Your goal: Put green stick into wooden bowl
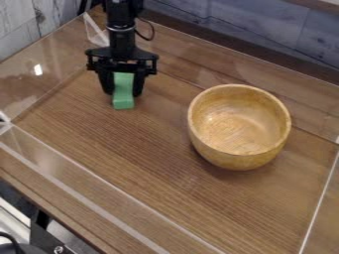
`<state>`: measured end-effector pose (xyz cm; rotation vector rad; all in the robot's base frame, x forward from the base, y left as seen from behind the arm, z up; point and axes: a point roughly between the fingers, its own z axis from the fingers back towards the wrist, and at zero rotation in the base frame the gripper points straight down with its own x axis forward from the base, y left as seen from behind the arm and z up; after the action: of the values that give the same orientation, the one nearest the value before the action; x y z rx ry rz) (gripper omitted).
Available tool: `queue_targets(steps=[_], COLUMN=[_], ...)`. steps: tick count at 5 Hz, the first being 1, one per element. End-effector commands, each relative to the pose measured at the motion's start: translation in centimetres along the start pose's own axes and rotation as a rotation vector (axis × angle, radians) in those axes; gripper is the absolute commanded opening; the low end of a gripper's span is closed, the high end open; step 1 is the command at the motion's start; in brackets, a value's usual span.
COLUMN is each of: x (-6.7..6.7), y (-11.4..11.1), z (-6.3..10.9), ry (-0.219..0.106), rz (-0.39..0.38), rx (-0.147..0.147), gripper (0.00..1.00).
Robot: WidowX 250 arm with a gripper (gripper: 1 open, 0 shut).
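The green stick [123, 97] lies on the wooden table at the back left, its long side pointing toward me. My gripper [123, 85] comes straight down over its far end. One black finger [105, 81] stands on each side of the stick, pressed in against it, and the stick still rests on the table. The wooden bowl [236, 157] stands upright to the right, about a bowl's width away from the stick, with nothing inside.
A clear plastic wall [79, 164] runs around the table, with its front edge low and near me. A dark grey plank wall [265, 25] stands behind. Cables and black hardware [40, 238] sit at the bottom left corner.
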<state>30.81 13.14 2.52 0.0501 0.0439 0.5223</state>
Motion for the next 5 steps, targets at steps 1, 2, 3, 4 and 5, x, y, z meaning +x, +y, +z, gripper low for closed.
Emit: queue_targets(steps=[1, 2, 3, 4, 5], x=[0.7, 0.3, 0.1, -0.1, -0.3], y=[-0.3, -0.6, -0.8, -1.1, -1.3], z=[1.6, 2.4, 3.1, 3.9, 4.8], ry=[-0.044, -0.029, -0.017, -0.010, -0.008], rz=[-0.004, -0.021, -0.037, -0.053, -0.065], rx=[-0.005, -0.007, -0.011, -0.017, -0.025], gripper=[0.00, 0.00, 0.00, 0.00, 0.00])
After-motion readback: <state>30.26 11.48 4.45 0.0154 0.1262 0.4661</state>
